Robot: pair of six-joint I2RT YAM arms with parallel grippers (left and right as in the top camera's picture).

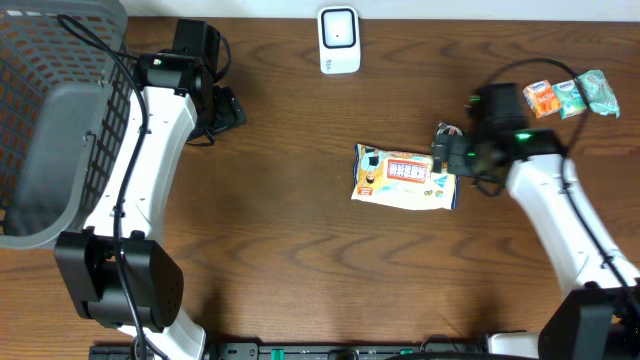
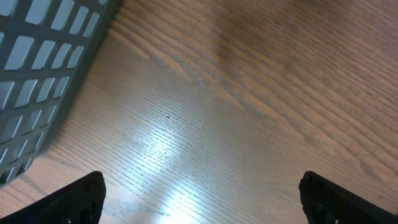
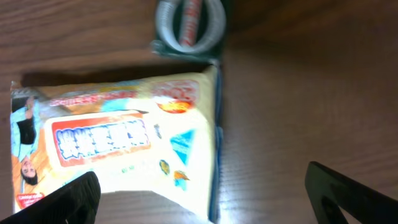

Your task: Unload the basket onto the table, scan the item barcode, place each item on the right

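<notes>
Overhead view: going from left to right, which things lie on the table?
gray basket → white scanner → snack packet → small packets

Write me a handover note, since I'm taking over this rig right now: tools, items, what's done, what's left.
Left tool: open, empty, over the table beside the basket.
Right tool: open, empty, over the right end of the packet.
Packet lies flat mid-table, apart from the scanner at the far edge.
Done: nothing that shows.
Left: grasp packet, lift it and scan it at the scanner.
</notes>
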